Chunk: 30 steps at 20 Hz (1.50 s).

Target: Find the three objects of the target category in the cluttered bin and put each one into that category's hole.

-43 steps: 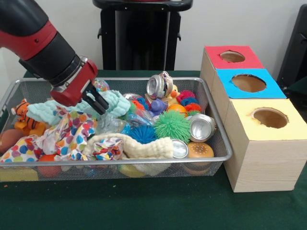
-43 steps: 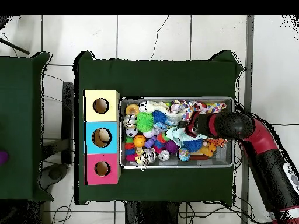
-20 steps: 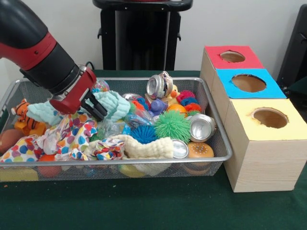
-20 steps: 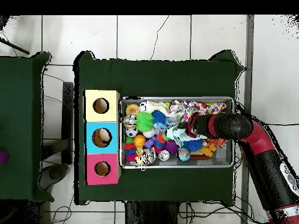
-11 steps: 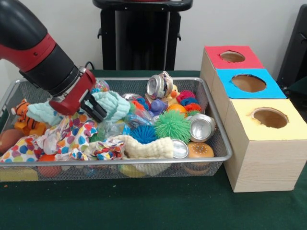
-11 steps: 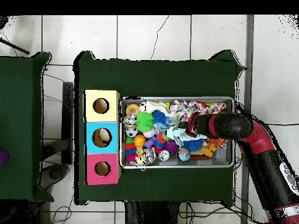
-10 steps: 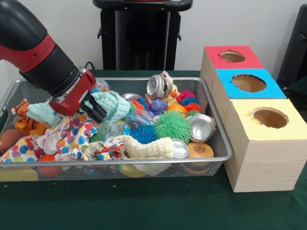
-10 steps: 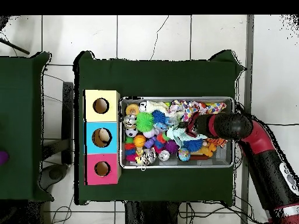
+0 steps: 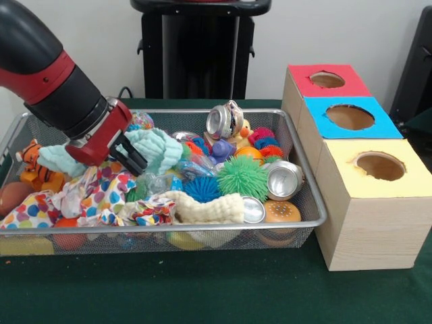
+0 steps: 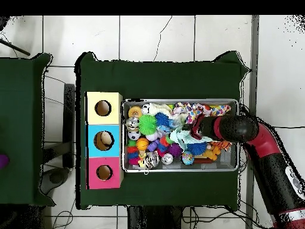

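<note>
Gripper [image 9: 131, 156] is shut and empty, pushing down beside the mint cloth [image 9: 158, 145] at the bin's [image 9: 317, 202] end farthest from the hole boxes [image 9: 351, 118]. I judge this the searching step; next I'd keep pushing things aside with shut fingers.

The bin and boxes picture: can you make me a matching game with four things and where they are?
Things:
1. green spiky ball
2. toy tiger
3. toy hamburger
4. yellow-topped box

Places (front view):
A. at the bin's left end
B. nearest of the three boxes
C. in the bin's near right corner
D. middle of the bin, left of a shiny can

Pairs: 1-D, 2-A, 3-C, 4-B
</note>
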Motion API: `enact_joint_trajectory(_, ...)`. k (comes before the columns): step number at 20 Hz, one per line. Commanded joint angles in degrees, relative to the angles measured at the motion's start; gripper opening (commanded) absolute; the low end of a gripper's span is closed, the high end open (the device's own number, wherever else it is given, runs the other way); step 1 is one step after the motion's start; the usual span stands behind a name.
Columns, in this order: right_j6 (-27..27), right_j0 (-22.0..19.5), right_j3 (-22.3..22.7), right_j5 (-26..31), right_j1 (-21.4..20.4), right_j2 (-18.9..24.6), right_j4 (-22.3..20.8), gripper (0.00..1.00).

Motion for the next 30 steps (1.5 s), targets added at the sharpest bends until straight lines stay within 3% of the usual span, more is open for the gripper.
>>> enact_joint_trajectory(1,-7.99,0.52,-5.22,-3.14,3.51,-3.16,-2.57,0.0)
enact_joint_trajectory(15,-5.9,1.75,-6.37,-1.7,2.74,-5.05,-3.36,0.0)
enact_joint_trajectory(21,-9.21,-0.32,-4.79,-3.24,4.98,-1.36,-0.96,0.0)
enact_joint_trajectory(30,-10.09,0.89,-6.55,-3.11,4.4,-2.84,-3.6,0.0)
